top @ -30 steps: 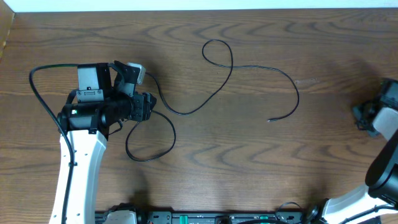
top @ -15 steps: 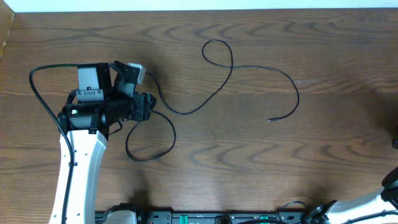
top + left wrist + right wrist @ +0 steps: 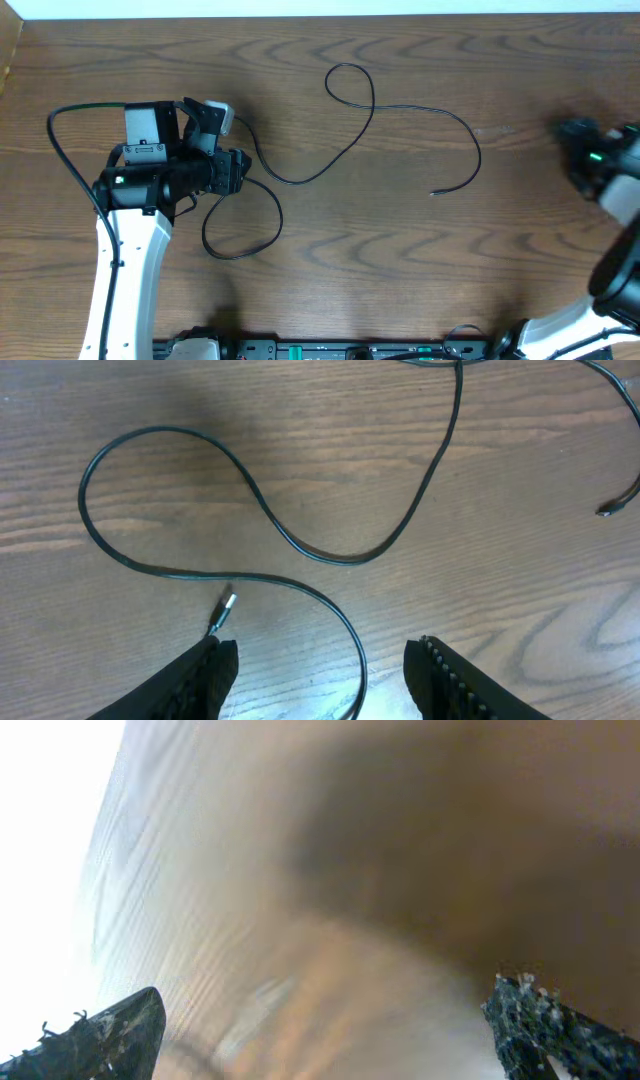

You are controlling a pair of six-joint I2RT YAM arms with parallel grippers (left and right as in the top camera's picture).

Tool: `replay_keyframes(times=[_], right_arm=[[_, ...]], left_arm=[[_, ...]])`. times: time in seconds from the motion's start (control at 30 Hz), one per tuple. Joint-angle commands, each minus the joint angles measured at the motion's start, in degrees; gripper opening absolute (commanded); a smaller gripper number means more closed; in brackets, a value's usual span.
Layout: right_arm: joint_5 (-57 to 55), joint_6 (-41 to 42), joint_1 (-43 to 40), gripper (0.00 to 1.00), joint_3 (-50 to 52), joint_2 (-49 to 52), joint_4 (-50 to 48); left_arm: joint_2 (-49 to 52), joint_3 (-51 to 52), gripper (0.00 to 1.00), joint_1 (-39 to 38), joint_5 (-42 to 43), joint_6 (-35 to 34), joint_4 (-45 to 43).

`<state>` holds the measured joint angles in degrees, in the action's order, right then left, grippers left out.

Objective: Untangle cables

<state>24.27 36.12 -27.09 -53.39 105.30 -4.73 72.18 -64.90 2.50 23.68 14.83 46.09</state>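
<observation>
One thin black cable [image 3: 373,103] snakes across the wooden table from beside my left gripper [image 3: 240,172], through a small loop at the back, to a free end [image 3: 433,193]. A second loop [image 3: 280,215] lies just in front of the left gripper. In the left wrist view the cable [image 3: 335,561] curves over the wood with a small plug end [image 3: 226,605] by the left finger. One strand runs on the table between the open jaws of the left gripper [image 3: 320,680]. My right gripper [image 3: 572,135] hangs at the far right, away from the cable. It stands wide open and empty [image 3: 325,1030] in a blurred view.
The table's back edge [image 3: 320,15] meets a white wall. The left arm's own thicker black cable [image 3: 60,150] arcs at the far left. The arms' base rail [image 3: 330,350] runs along the front edge.
The right arm swung out of the overhead view and came back at the right edge, and its jaws went from shut to wide open. The left arm and the cable have not moved.
</observation>
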Motion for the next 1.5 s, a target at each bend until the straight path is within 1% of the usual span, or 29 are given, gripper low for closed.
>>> replay_keyframes(times=[0.0,0.1,0.3,0.5,0.53,0.73,0.77,0.8,0.87,0.93,1.03,1.17,1.27,1.33,1.4,1.47], right_arm=[[3.1,-13.11,9.05,0.99,0.24,0.37,-0.22],[3.1,-24.7,14.56,0.99,0.24,0.37,1.62],[3.13,-41.09,22.34,0.99,0.24,0.37,7.15],[4.39,-47.91,30.58,0.99,0.24,0.37,13.4],[6.27,-50.99,34.42,0.99,0.24,0.37,14.91],[7.82,-57.72,45.94,0.99,-0.11,0.37,15.98],[7.8,-59.04,48.06,0.99,-0.26,0.37,15.91],[7.82,-60.0,49.68,0.99,-0.42,0.35,15.91],[7.58,-60.65,53.13,0.99,-0.96,0.37,15.89],[6.56,-60.65,55.63,0.99,-1.27,0.37,15.45],[4.96,-60.61,58.49,0.99,-1.36,0.37,13.73],[4.81,-60.0,60.87,0.99,-1.49,0.37,9.27],[4.81,-57.72,62.29,0.99,-1.49,0.37,2.29],[4.79,-57.57,63.28,0.99,-1.49,0.48,-1.81],[4.79,-57.57,64.46,0.99,-1.49,0.48,-5.38],[4.79,-57.55,65.33,0.99,-1.49,0.48,-6.91]], left_arm=[[-0.07,-0.04,0.59,-0.13,0.31,-0.52,-0.02],[-0.07,-0.04,0.59,-0.13,0.31,-0.5,-0.07],[-0.04,-0.04,0.59,-0.13,0.28,-0.5,-1.03],[-0.04,-0.04,0.59,-0.13,0.31,-0.55,-1.14],[-0.04,-0.04,0.6,-0.13,0.31,-1.38,-1.09],[-0.04,-0.04,0.59,-0.11,-0.09,-2.03,-1.2],[-0.04,-0.04,0.57,-0.11,-1.2,-2.05,-1.64],[-0.04,-0.04,0.54,-0.11,-2.89,-2.27,-2.19],[-0.04,-0.04,0.52,-0.11,-8.24,-5.62,-3.91],[-0.04,-0.04,0.51,-0.07,-13.88,-9.64,-5.53],[-0.04,-0.04,0.51,-0.07,-19.21,-14.05,-6.78],[-0.04,-0.04,0.52,-0.07,-19.63,-15.65,-7.26],[-0.04,-0.04,0.52,-0.07,-19.65,-16.04,-6.93],[-0.04,-0.04,0.56,-0.07,-19.63,-16.74,-6.45],[-0.04,-0.04,0.57,-0.07,-19.63,-17.94,-5.86],[-0.04,-0.04,0.57,-0.07,-19.58,-18.62,-5.44]])
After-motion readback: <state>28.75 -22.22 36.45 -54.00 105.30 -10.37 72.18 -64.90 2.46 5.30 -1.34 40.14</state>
